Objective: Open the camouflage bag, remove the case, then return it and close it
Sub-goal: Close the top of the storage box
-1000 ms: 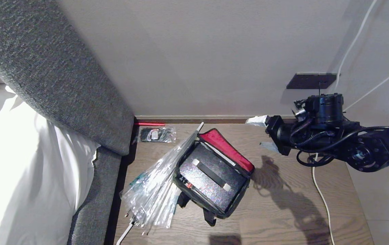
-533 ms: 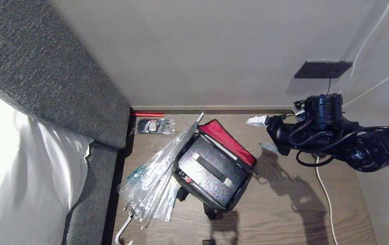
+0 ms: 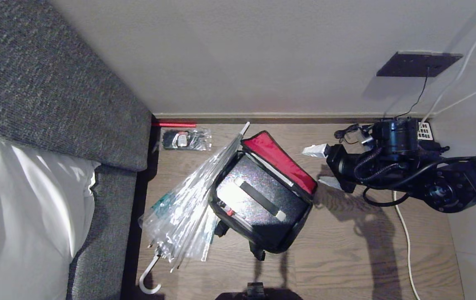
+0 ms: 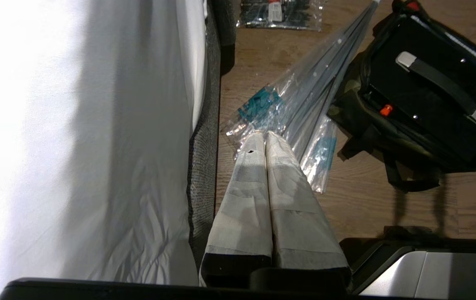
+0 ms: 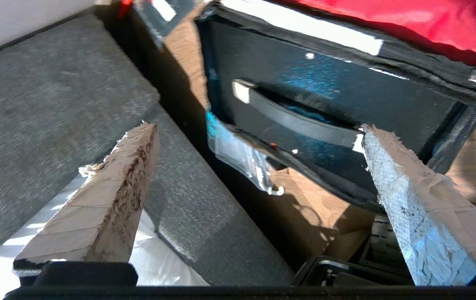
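Note:
The camouflage bag (image 3: pixel 294 233) lies open on the wood floor, its lid with red lining (image 3: pixel 281 160) folded back towards the wall. Inside it sits the case (image 3: pixel 254 208), black and speckled, with a black handle (image 3: pixel 261 201) on top. My right gripper (image 3: pixel 320 166) hangs open just to the right of the lid, empty and touching nothing. From the right wrist the case (image 5: pixel 325 96) lies ahead of the open right gripper (image 5: pixel 258 126). My left gripper (image 4: pixel 265 135) is shut on nothing, parked above the floor beside the bag (image 4: pixel 388 141).
A clear plastic-wrapped umbrella (image 3: pixel 188 208) leans against the bag's left side. A grey sofa (image 3: pixel 54 96) with white bedding (image 3: pixel 21 216) fills the left. A small packet (image 3: pixel 186 139) and a red stick (image 3: pixel 173 124) lie by the wall. A white cable (image 3: pixel 404 246) runs along the floor on the right.
The whole picture has slid upward, so the camera has moved, not the things. My right gripper, still open, now sits closer to the bag's lid.

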